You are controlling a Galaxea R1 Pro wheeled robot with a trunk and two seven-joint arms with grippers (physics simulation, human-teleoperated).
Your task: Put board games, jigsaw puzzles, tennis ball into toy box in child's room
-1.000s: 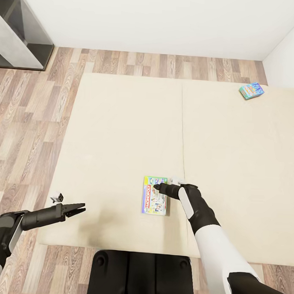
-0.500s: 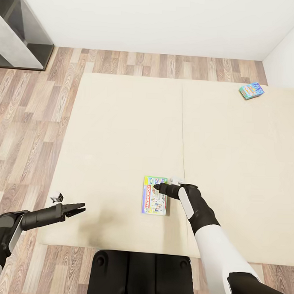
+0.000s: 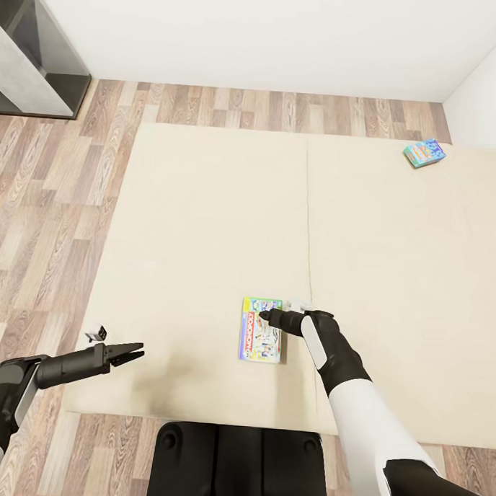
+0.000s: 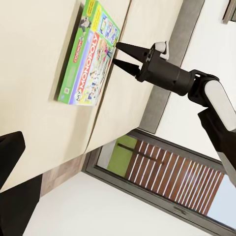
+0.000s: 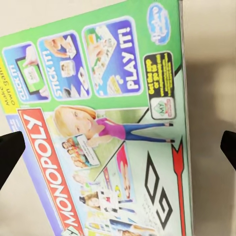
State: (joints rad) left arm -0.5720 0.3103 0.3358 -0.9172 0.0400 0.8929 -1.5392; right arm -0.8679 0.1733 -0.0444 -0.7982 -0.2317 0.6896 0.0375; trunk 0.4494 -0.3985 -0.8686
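A green Monopoly game box (image 3: 261, 329) lies flat on the cream mattress of the bed (image 3: 206, 224), near its front edge. My right gripper (image 3: 263, 317) hovers just above the box's far end, open, its jaws wide apart with nothing between them. The right wrist view looks straight down on the box (image 5: 108, 132), with one fingertip (image 5: 10, 152) at each side. The left wrist view has the box (image 4: 91, 59) and the open right gripper (image 4: 115, 53). A second, blue-green game box (image 3: 424, 152) lies at the bed's far right. My left gripper (image 3: 131, 353) hangs open over the bed's front left corner.
Wood-plank floor (image 3: 47, 217) runs along the left of the bed and behind it. A dark grey and white unit (image 3: 29, 58) stands at the far left corner. White walls close the back and right. My base (image 3: 238, 464) is against the bed's front edge.
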